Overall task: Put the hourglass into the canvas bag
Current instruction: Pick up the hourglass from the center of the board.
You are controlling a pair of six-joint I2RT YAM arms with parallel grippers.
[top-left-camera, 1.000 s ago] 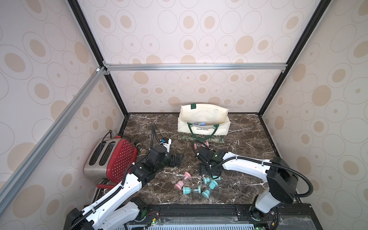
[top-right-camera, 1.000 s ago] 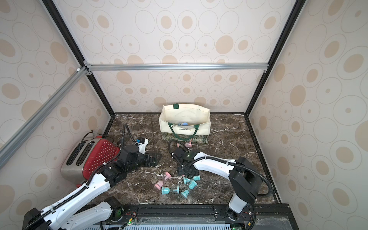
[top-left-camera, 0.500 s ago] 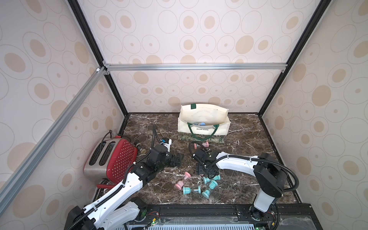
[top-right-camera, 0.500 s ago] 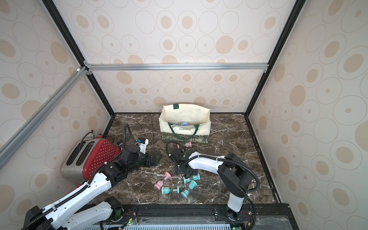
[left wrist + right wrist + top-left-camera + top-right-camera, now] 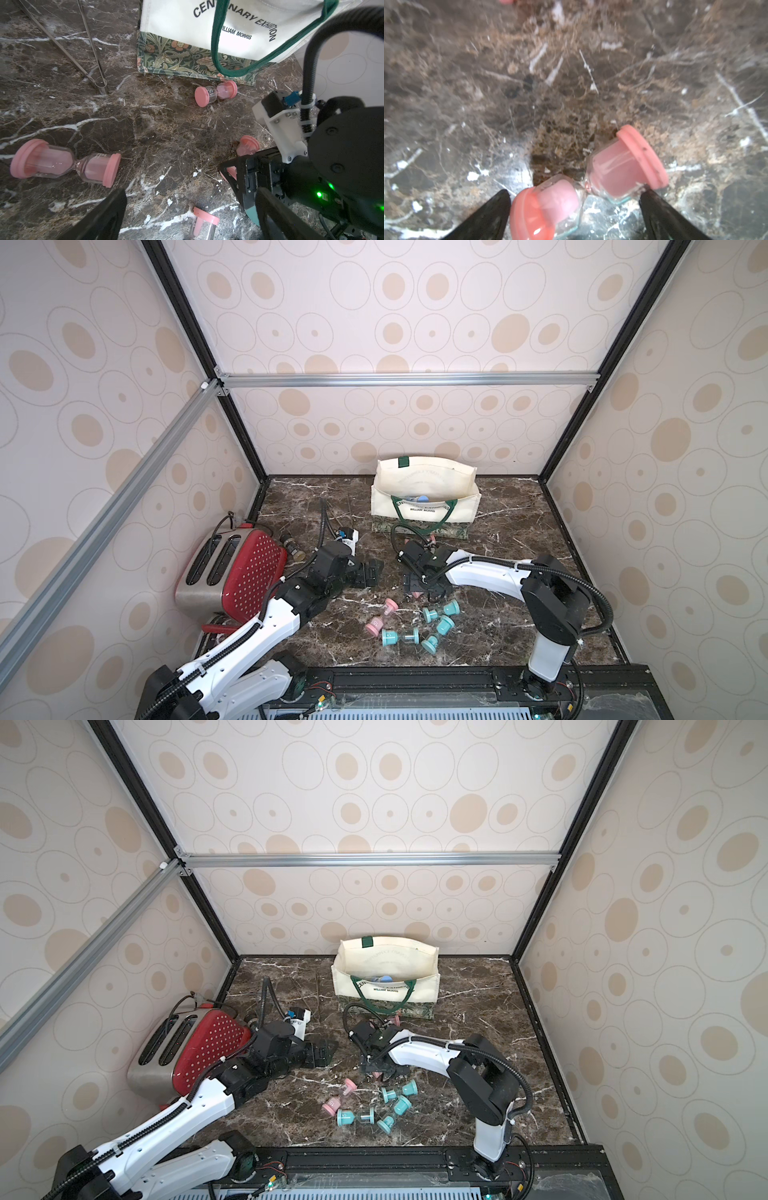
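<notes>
Mid-frame in a top view, right gripper splayed wide, clasping nothing, astride the hourglass: flat on marble, long axis slanting jaw to jaw. Leftward, left gripper likewise parted, empty. Higher up, bag upright.

Both top views are lit evenly and brightly from overhead. Shadows are kept soft and short. Wide-angle stretch is noted toward the edges. The left wrist view is mostly sharp, with the pink hourglass at its edge slightly softened. The right wrist view is blurred throughout, most toward the far floor. Pale glare is picked up on the marble top.
</notes>
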